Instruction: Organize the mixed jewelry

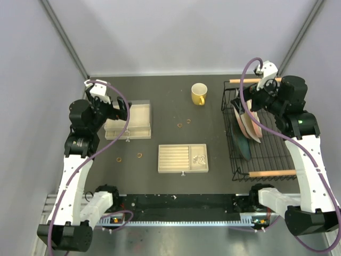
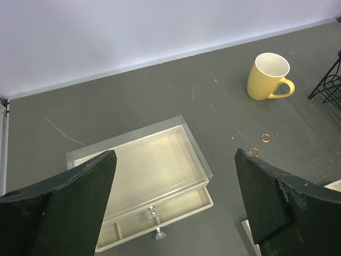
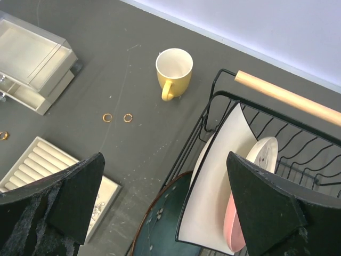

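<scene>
Both jaws spread; 4 tiny gold rings (image 1: 180, 126) loose on table (image 1: 160, 101), glittery silver cluster (image 1: 200, 159) in tray (image 1: 183, 172).

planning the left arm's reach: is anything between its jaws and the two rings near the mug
Nothing visible does. The left gripper, jaws open, hangs over the drawer box; the nearer ring and the farther ring lie on bare table to its right. The yellow mug stands farther back, off that line.

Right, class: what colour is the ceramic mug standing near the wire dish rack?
Yellow outside, pale inside; the ceramic mug shows best in the right wrist view.
</scene>
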`<action>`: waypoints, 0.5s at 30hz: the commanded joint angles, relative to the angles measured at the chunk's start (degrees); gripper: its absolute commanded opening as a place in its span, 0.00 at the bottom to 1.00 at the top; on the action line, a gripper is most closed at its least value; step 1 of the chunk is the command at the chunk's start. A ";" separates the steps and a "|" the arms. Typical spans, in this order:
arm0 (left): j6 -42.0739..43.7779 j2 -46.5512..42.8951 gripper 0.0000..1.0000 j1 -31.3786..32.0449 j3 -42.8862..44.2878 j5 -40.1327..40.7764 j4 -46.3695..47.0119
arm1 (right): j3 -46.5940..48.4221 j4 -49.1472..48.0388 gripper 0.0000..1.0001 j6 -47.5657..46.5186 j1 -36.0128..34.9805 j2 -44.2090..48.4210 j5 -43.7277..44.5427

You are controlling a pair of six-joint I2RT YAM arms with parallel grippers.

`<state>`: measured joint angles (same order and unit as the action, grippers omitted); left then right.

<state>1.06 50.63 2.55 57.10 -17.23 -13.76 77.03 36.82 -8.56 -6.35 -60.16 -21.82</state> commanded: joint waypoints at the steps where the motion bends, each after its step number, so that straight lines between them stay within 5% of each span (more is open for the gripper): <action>1: 0.61 -1.24 0.99 -0.09 -0.67 -1.49 1.63 | 1.63 -0.70 0.99 -0.67 -0.77 -0.04 -1.03; 15: 9.65 -1.41 0.99 -0.09 -0.32 -8.07 -6.87 | 0.84 0.10 0.99 -1.46 -1.12 -0.31 -2.08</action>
<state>4.12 50.41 2.55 56.73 -20.38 -15.90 77.03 37.52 -9.02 -6.76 -60.38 -22.57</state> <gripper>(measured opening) 0.987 0.987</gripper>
